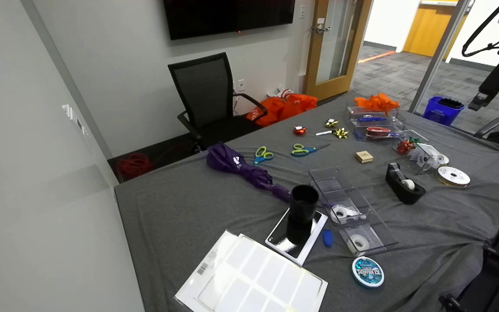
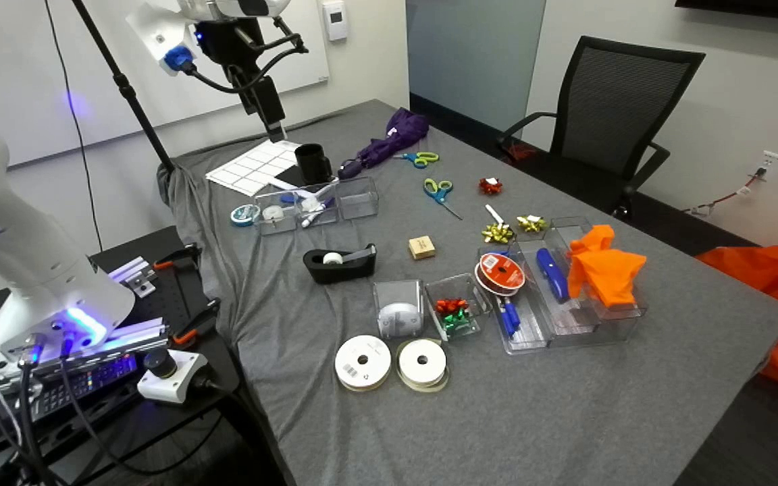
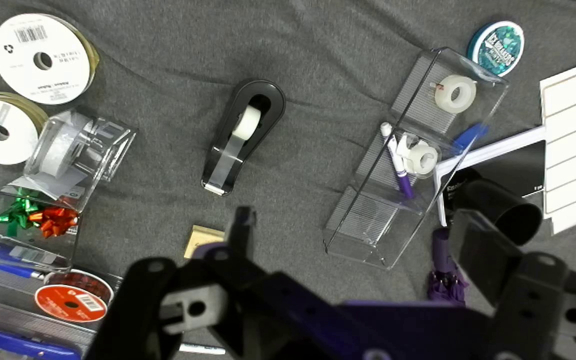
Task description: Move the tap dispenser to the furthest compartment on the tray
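Tbl (image 3: 308, 125): tray (image 3: 358, 217) holds tape disp. (image 3: 416, 157) & marker (image 3: 399, 161) mid-compt.

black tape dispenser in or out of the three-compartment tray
Out: wrist view shows the black dispenser on gray cloth, apart from the tray.

In the wrist view, blurred jaws partly hide the block (image 3: 198, 239) and umbrella (image 3: 445, 285), while the right edge cuts off the label sheet (image 3: 574, 145). In both exterior views the block's print is too small to read.
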